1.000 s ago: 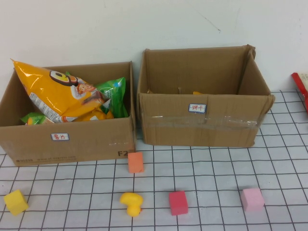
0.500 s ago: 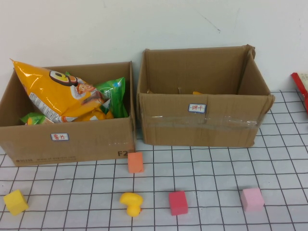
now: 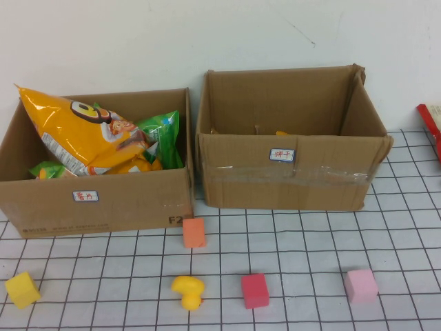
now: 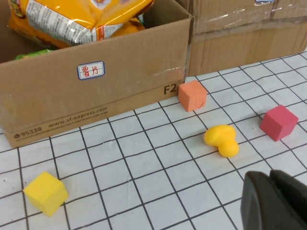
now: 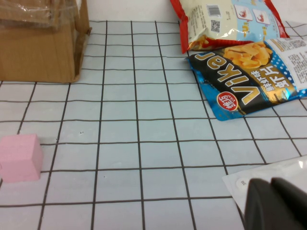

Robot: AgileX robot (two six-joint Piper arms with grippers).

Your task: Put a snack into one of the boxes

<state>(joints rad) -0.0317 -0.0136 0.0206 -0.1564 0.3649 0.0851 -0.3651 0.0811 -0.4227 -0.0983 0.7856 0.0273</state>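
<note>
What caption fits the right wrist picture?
Shut right gripper hovers near a blue snack bag; shut left gripper waits elsewhere.

wall: plain white painted wall [image 3: 138, 41] standing behind | surface: white tabletop with black grid lines [image 3: 303, 241] lying in front | light: falling evenly

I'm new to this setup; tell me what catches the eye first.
A big orange snack bag bulges out of the low left box, beside the taller taped box. Colored foam blocks dot the gridded table. Both the left gripper and right gripper hang shut, well above it.
</note>
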